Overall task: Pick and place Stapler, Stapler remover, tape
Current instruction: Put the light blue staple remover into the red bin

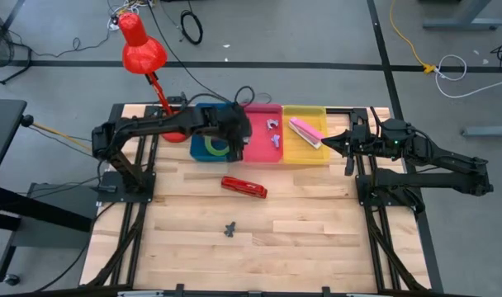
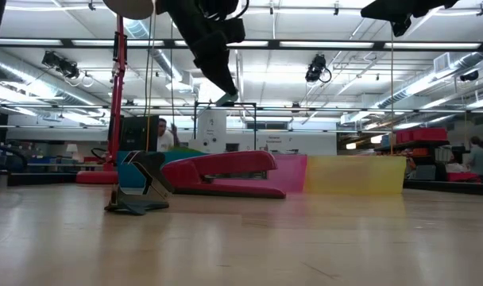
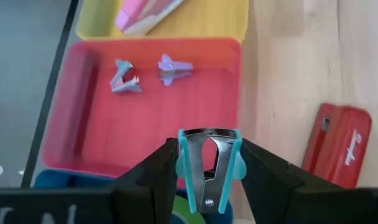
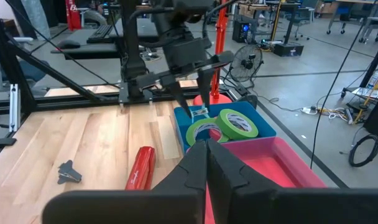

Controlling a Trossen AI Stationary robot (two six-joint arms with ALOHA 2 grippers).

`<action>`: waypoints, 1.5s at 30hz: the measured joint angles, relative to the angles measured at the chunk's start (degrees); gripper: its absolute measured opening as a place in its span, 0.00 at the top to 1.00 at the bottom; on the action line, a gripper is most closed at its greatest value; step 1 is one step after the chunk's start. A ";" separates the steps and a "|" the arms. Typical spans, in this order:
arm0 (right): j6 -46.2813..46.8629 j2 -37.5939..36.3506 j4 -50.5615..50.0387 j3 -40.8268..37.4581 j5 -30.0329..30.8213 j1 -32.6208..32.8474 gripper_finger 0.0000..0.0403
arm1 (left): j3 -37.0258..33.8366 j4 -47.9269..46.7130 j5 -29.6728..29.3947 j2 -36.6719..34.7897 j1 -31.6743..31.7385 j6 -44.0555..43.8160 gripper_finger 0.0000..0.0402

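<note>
My left gripper [image 1: 235, 140] hangs over the near edge of the pink bin [image 1: 259, 153], where it meets the blue bin [image 1: 200, 148], and is shut on a teal staple remover [image 3: 207, 168]. Two more removers [image 3: 125, 78] [image 3: 173, 67] lie on the pink bin's floor. Green tape rolls [image 4: 235, 122] lie in the blue bin. A pink stapler [image 1: 305, 132] lies in the yellow bin [image 1: 305, 155]. A red stapler [image 1: 243, 186] and a dark staple remover [image 1: 229, 228] lie flat on the table. My right gripper [image 1: 327, 142] waits shut beside the yellow bin's right end. My left gripper pinches the teal remover by its two teal side grips [image 3: 181, 163], one finger [image 3: 152, 180] on each side. The fingers slant down from the table's left. The remover is lifted clear above the bins, its metal claws [image 3: 207, 134] pointing away from the wrist.
The three bins stand in a row along the table's far edge. A red desk lamp [image 1: 142, 49] on a red base rises at the far left, behind the left arm. The dark staple remover lies between the red stapler and the near edge.
</note>
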 joint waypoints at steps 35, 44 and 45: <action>0.00 -0.02 0.01 0.00 0.01 -0.02 0.98 | -0.07 13.05 6.35 13.23 8.32 -6.64 0.59; 0.00 -0.01 0.01 0.01 0.00 0.00 0.98 | -0.07 14.42 6.86 17.49 8.36 -6.62 0.59; 0.00 -0.01 0.01 0.00 0.00 -0.01 0.98 | -0.07 14.96 7.24 17.82 8.38 -6.62 0.59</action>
